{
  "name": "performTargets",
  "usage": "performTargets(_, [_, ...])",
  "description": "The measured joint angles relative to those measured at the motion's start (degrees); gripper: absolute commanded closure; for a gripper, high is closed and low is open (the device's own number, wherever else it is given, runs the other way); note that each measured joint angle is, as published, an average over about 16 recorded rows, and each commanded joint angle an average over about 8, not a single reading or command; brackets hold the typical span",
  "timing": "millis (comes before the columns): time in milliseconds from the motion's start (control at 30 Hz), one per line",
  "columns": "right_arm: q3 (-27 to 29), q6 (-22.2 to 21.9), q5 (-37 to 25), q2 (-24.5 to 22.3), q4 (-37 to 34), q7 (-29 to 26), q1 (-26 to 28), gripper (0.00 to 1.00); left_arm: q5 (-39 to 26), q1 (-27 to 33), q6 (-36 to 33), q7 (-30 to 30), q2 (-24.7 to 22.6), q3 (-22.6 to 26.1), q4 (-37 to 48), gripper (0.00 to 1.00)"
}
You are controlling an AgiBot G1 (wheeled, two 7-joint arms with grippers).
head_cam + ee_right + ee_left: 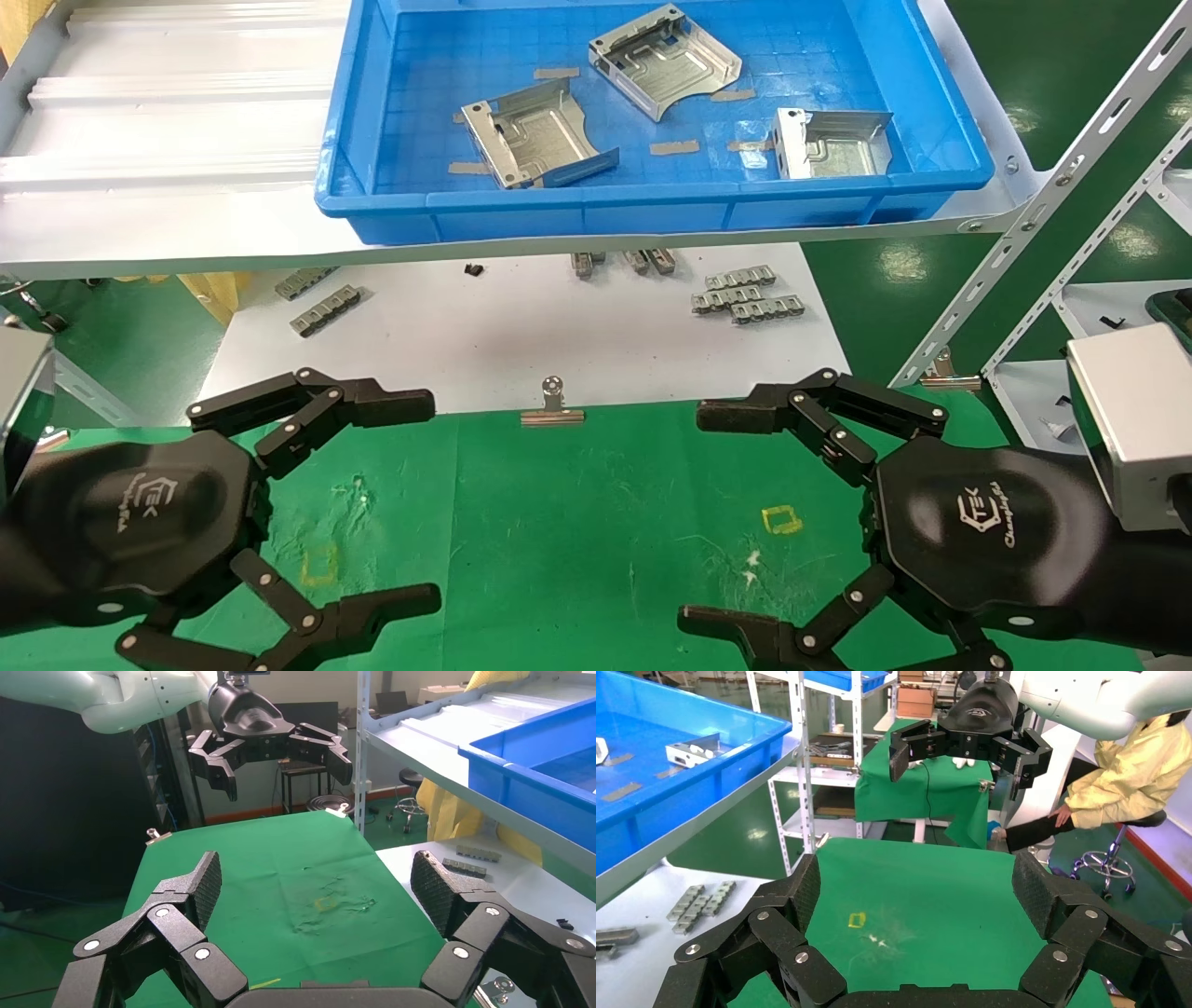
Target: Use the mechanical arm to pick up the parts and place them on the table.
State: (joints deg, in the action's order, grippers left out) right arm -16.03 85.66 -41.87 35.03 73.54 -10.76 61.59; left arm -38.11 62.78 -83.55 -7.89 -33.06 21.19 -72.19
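Hovering low over the green felt-covered table [577, 522], both black two-fingered grippers sit with their claws spread wide and nothing between them. The left gripper [424, 499] fills the lower left of the head view, its hexagonal palm and white logo facing up; the right gripper [703, 517], backed by a silver-white wrist box [1131, 424], mirrors it at lower right. Up top, the silvery stamped sheet-metal parts lie in the blue plastic tray [652, 210] on the pale shelf: one part [531, 140] left of centre, one [663, 61] near the tray's far side, one [829, 144] at the right. Below the tray, small grey toothed strips [745, 294] lie scattered on the white board [503, 335], and a silver binder clip [553, 405] sits at the mat's far edge.
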Motion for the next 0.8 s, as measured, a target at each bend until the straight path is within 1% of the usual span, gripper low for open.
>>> performTargets(67, [0.0, 0.0, 0.0, 0.0, 0.0, 0.0, 0.0, 0.0, 0.0, 0.0, 0.0, 0.0, 0.0, 0.0, 0.0, 0.92])
performTargets(133, [0.0, 0.0, 0.0, 0.0, 0.0, 0.0, 0.0, 0.0, 0.0, 0.0, 0.0, 0.0, 0.0, 0.0, 0.0, 0.94])
performTargets(167, [0.0, 0.0, 0.0, 0.0, 0.0, 0.0, 0.0, 0.0, 0.0, 0.0, 0.0, 0.0, 0.0, 0.0, 0.0, 1.0])
performTargets(800, [0.0, 0.0, 0.0, 0.0, 0.0, 0.0, 0.0, 0.0, 0.0, 0.0, 0.0, 0.0, 0.0, 0.0, 0.0, 1.0])
